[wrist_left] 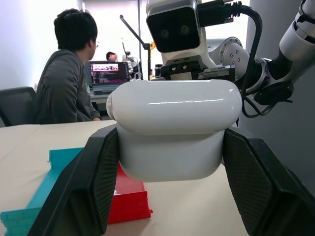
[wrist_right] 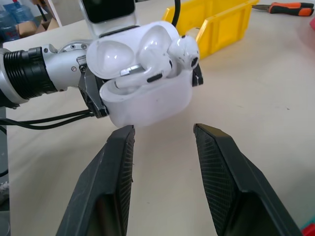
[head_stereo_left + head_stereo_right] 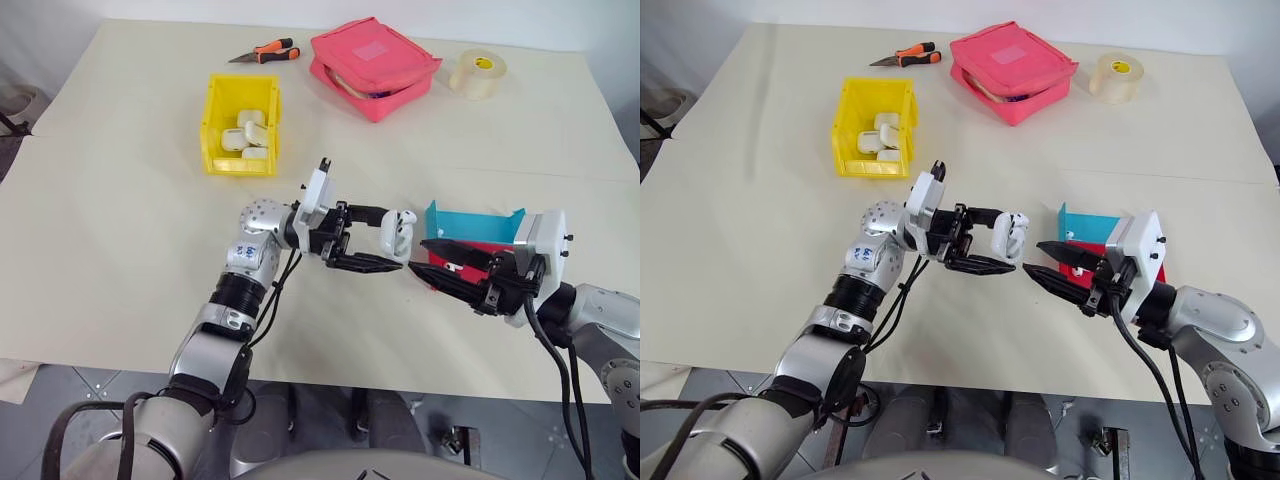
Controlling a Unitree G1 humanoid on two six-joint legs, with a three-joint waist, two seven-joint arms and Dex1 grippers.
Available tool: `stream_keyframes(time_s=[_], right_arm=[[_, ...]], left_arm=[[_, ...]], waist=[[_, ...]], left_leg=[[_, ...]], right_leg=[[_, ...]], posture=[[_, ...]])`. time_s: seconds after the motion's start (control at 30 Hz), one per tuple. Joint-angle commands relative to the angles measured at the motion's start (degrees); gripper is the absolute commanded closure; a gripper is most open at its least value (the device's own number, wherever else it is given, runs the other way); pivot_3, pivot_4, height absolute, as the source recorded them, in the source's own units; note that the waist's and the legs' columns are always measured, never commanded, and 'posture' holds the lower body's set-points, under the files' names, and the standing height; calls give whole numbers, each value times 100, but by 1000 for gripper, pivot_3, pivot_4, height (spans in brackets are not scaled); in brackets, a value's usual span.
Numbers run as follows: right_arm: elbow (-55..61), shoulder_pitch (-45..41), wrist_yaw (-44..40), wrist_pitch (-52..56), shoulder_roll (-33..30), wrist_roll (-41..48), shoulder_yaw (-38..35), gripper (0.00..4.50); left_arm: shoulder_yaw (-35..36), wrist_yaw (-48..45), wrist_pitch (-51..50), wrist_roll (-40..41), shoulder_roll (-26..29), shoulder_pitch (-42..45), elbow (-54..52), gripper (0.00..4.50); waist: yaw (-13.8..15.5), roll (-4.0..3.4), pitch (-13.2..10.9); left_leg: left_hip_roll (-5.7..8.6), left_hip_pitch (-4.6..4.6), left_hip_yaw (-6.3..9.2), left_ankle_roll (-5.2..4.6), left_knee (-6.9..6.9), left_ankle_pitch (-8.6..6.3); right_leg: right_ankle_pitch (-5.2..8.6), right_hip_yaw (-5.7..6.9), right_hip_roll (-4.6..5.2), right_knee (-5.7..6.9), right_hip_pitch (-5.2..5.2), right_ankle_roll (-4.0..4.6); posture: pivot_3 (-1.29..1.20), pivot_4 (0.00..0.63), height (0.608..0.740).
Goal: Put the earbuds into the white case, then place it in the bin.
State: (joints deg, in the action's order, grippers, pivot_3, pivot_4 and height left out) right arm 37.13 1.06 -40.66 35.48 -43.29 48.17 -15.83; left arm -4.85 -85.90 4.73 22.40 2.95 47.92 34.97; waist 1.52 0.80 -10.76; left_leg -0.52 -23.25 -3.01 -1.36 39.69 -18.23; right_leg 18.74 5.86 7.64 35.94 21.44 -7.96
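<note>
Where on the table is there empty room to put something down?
Lots of bare table lies left of the yellow bin, and more between the bin and the pink pouch. It's crowded by the red and blue tray, where both claws meet.

No legible text, label or number can be made out. The laptop screen (image 1: pixel 109 73) is too small to be read.

Cream-topped table (image 3: pixel 120 250). Far edge, left to right: orange-handled pliers (image 3: pixel 266 53), pink zip pouch (image 3: pixel 373 66) partly unzipped, and a roll of clear tape (image 3: pixel 477 74) lying flat. Near right: red and blue tray (image 3: pixel 470 232), its blue wall facing the far side. Beyond the table, a seated person (image 1: pixel 66 81) faces an open laptop (image 1: pixel 108 74).
</note>
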Motion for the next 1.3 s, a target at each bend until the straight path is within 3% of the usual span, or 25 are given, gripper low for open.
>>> stream_keyframes(time_s=[0.03,0.4,0.57,0.73,1.3], right_arm=[[175,-108,112,-29,-70,3,-162,2503],[446,-424,1036,467,-60,584,-660,2503],[637,-365,1467,822,-131,896,-689,2503],[540,-754,2067,765,200,784,-461,2503],[180,-1086,2006,650,378,217,103,2503]], left_arm=[[69,-64,127,100,-60,151,33,1712],[45,-203,286,46,24,192,242,1712],[61,-221,403,33,24,282,418,1712],[49,-249,490,39,0,342,502,1712],[6,-248,498,75,-46,245,354,1712]], waist=[[2,0,0],[3,0,0],[2,0,0],[-3,0,0],[-6,0,0]], left_leg=[[0,0,0,0,0,0],[0,0,1,0,0,0],[-1,0,1,0,0,0],[-1,0,0,0,1,0],[0,-1,-1,-1,-1,0]], right_leg=[[0,0,0,0,0,0],[0,1,1,0,0,0],[0,1,1,0,0,0],[0,0,1,1,0,0],[0,0,0,1,2,0]], posture=[[0,150,740],[0,150,740],[0,150,740],[0,150,740],[0,150,740]])
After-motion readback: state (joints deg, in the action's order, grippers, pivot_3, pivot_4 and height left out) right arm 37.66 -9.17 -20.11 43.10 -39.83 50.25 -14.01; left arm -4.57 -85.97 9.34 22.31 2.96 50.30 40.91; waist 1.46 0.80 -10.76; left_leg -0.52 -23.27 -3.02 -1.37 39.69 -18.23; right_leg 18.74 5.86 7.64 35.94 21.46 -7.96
